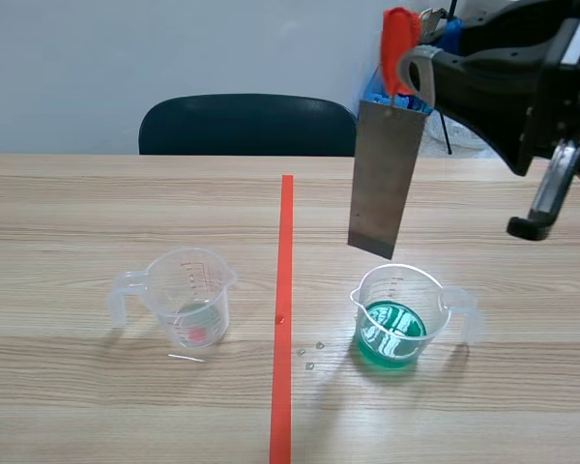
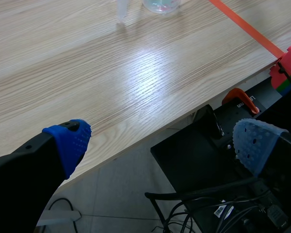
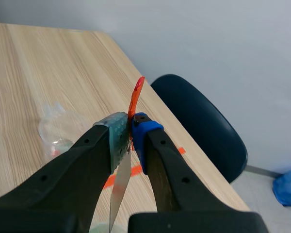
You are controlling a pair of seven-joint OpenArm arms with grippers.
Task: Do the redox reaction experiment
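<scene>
A grey metal strip (image 1: 384,179) with a red clip (image 1: 397,39) at its top hangs in the air above the right beaker (image 1: 398,315), which holds green liquid. My right gripper (image 1: 413,60) is shut on the clip; in the right wrist view the strip (image 3: 118,189) runs down between the pads (image 3: 117,141), with the clip (image 3: 135,97) sticking out above. The left beaker (image 1: 186,295), clear with a pinkish residue at its bottom, stands left of the red tape line. My left gripper (image 2: 160,141) is open, held off the table's near edge, holding nothing.
A dark chair (image 1: 246,124) stands behind the table's far edge. A few water drops lie near the tape between the beakers. In the left wrist view, black equipment (image 2: 218,145) and cables lie below the table edge.
</scene>
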